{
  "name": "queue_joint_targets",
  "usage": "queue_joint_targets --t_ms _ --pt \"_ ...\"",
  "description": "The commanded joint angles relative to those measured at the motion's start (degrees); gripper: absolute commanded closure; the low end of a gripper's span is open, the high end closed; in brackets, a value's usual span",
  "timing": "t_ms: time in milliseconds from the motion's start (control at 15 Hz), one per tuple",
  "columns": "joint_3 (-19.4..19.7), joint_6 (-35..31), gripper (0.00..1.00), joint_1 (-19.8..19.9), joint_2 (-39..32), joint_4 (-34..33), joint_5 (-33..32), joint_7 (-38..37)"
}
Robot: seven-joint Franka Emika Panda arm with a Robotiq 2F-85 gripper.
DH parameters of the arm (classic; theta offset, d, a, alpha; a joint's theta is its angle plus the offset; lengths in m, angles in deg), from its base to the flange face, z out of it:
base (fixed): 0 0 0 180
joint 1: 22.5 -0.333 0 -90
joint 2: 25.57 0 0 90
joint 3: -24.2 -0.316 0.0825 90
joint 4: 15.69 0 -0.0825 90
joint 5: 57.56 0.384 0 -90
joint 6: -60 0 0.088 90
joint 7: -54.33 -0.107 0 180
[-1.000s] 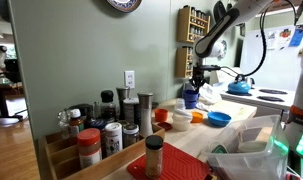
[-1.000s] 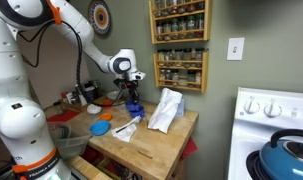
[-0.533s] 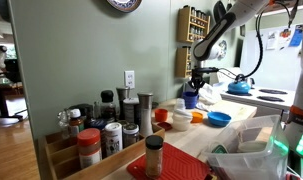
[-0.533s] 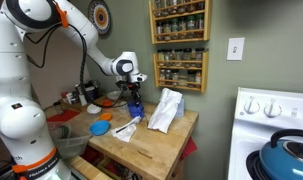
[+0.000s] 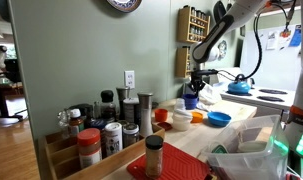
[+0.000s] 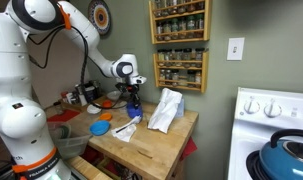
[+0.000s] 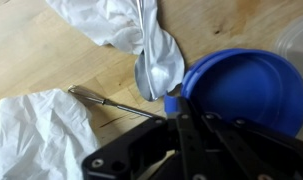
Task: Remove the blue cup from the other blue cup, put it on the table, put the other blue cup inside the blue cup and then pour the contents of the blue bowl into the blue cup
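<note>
Pinching the rim of the blue cup [image 7: 241, 85], the tool [image 7: 177, 102] hangs above the table [image 7: 31, 45] near green walls [image 6: 223, 105].

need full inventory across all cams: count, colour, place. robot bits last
light wood-look table: one, beige, under everything.
tall blue cup: one visible, blue, directly below the gripper; a nested second cup cannot be told.
shallow round blue bowl: one, blue, on the table beside the cup.
orange bowl: one, orange, near the blue bowl.
crumpled white bag: one, white, on the table next to the cup.
thin metal rod: one, silver, lying on the table.
spice jars: many, mixed colours, in a foreground rack.
wooden wall spice racks: two, brown, on the green wall.
blue kettle: one, on the white stove.
robot arm: one, white.
gripper: one, black, shut on the cup's rim.
</note>
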Motion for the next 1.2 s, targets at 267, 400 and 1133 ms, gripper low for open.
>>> queue_joint_targets --t_ms 267,400,1133 --pt "0.5 3.2 0.69 -1.8 1.1 1.2 -0.4 -3.0" --pt "0.5 2.9 0.56 -1.9 2.7 2.3 0.0 -3.4" --pt "-1.4 9.9 0.00 -1.8 17.7 15.6 7.2 18.8"
